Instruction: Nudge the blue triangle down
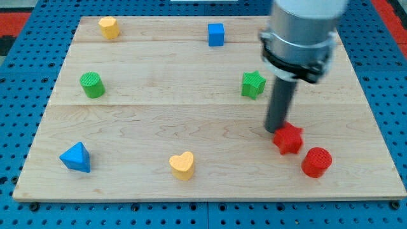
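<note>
The blue triangle (76,157) lies near the board's bottom left corner. My tip (275,130) is at the view's right, far from it, touching or just beside the upper left edge of a red star block (288,138). The rod hangs from the grey arm body at the view's top right.
A wooden board (191,108) carries a red cylinder (316,161), a yellow heart (182,165), a green cylinder (92,84), a green star (253,84), a blue cube (216,34) and a yellow block (109,27). The blue pegboard surrounds the board.
</note>
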Robot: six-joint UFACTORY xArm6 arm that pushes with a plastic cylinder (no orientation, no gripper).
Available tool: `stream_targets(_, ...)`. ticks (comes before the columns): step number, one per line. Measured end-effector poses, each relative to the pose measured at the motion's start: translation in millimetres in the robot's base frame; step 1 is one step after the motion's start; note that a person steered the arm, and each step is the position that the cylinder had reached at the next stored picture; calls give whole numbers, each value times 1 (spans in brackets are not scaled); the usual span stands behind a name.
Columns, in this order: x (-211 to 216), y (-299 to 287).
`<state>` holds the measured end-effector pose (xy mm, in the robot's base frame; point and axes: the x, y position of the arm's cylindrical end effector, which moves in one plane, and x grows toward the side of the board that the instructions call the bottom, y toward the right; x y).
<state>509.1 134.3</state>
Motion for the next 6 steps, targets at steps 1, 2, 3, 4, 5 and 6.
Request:
stream_targets(1, -1, -56)
stream_targets(2, -1, -187)
stream_targets(3, -3, -299)
stream_targets(4, 8, -347)
stream_targets(5, 86, -374)
stream_targets(6, 97, -345)
